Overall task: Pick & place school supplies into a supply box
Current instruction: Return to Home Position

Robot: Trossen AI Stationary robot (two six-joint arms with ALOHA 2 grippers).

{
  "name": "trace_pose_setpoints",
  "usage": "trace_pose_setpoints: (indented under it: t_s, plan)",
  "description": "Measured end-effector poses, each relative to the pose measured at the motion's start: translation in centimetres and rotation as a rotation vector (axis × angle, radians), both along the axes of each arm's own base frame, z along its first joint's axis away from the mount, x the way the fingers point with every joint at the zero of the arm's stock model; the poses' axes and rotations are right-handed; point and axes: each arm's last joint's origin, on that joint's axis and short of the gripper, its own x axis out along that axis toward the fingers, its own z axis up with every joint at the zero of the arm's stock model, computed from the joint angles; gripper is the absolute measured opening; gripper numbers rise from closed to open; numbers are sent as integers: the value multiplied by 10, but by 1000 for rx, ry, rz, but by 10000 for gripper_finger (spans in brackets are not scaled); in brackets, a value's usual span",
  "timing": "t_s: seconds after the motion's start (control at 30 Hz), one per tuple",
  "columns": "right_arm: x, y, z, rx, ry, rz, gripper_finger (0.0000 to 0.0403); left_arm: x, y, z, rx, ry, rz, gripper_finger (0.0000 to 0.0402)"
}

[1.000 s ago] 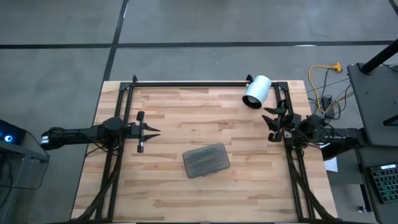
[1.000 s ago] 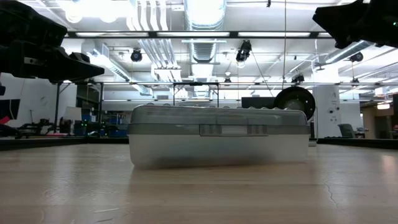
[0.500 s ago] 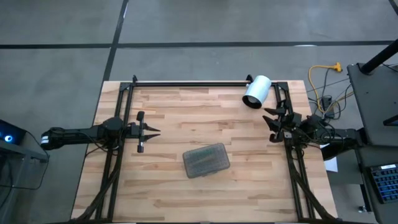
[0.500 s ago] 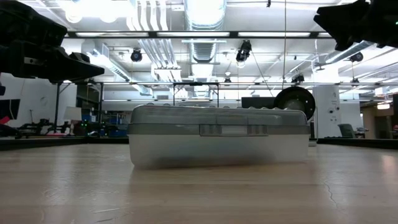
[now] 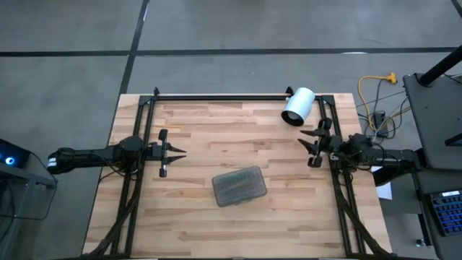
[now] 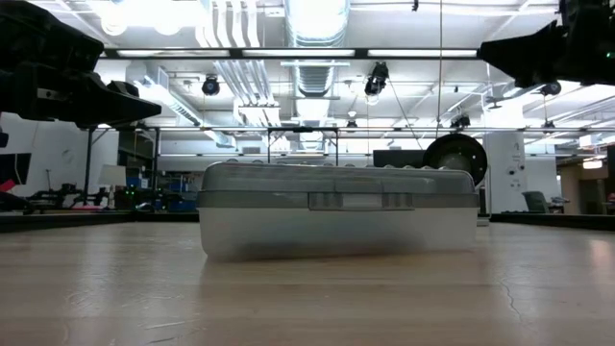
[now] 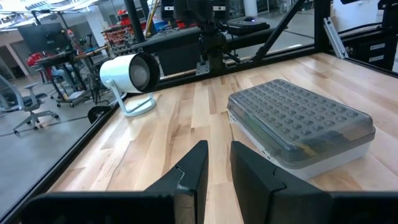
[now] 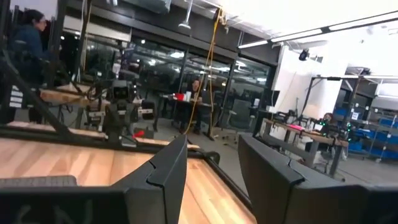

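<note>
Your supply box [image 5: 240, 186] lies flat on the wooden bench [image 5: 216, 123], about midway between the two arms and touching neither. Its grey textured lid is down over the translucent base, and the box sits slightly askew to the planks. From the low view the lid's seam runs level along the whole front [image 6: 336, 221]. In the left wrist view some dim shapes show through the clear wall, but you cannot tell what they are. Your left end effector [image 5: 180, 153] hovers over the left side of the bench, pointing inward toward the middle. Its fingers [image 7: 193, 168] stand parted by a narrow gap with nothing between them, released. Your right end effector [image 5: 306, 150] hangs at the right edge of the bench and also points inward. Its fingers [image 8: 168, 168] are spread wider and equally empty. A white cylinder [image 5: 297, 107] on a small stand rests near the back rail on the right arm's side. It is just beside the right end effector and well apart from the box.
</note>
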Motion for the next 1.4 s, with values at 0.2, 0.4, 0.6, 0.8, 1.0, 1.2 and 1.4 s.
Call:
trace_pose_setpoints:
  t_s: [0.2, 0.4, 0.6, 0.8, 1.0, 1.2, 1.4]
  plan:
    - [1, 0, -5, -33, 67, -10, 139, 0, 0, 0, 0, 0, 0, 54]
    - [3, 0, -17, -102, 209, -27, 140, 0, 0, 0, 0, 0, 0, 54]
    - [3, 0, -24, -135, 287, -30, 132, 0, 0, 0, 0, 0, 0, 54]
    - [5, -1, -26, -189, 333, -36, 137, 0, 0, 0, 0, 0, 0, 54]
    - [7, -1, -28, -189, 352, -34, 141, 0, 0, 0, 0, 0, 0, 54]
    - [7, -1, -28, -191, 352, -34, 135, 0, 0, 0, 0, 0, 0, 54]
    - [7, -1, -27, -195, 353, -34, 130, 0, 0, 0, 0, 0, 0, 54]
